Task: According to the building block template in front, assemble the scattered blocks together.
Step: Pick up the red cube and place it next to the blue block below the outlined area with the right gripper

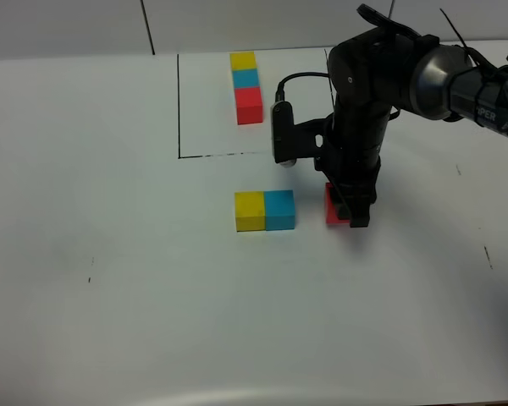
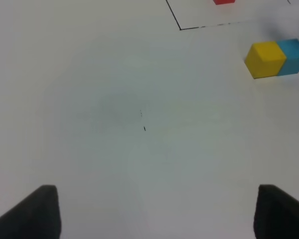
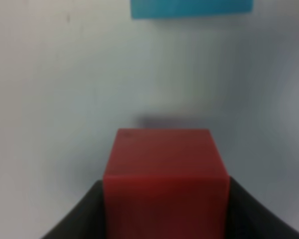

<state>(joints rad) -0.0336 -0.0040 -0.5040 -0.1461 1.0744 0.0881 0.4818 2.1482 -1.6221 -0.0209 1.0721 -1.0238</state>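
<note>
Right pincer [image 1: 353,216]: jaws clamped on the red block [image 1: 334,211], one black finger on each of two opposite faces, arm coming straight down from above. Whether the block rests on the table [image 1: 152,321] or hangs just clear of it cannot be told. In the high view the red block is to the right of the cyan block [image 1: 279,209], in about the same row, apart from it, with a strip of bare table between the two facing sides. The cyan block touches the yellow block [image 1: 250,211] side to side, edges flush, yellow on the left. Beyond this row, toward the far edge of the table, is the template [image 1: 247,87]: yellow, cyan and red cubes joined in a line running away from the camera, red nearest, inside a thin black outline [image 1: 179,106] whose near line passes just behind the right arm's wrist camera. Left pincer [image 2: 157,211]: jaws apart, nothing between them, both fingertips over bare white table; the yellow-cyan pair and one corner of the outline are well ahead of it. Open surface runs wide to the left of the pair and toward the near edge, marked only by a few small dark specks.
</note>
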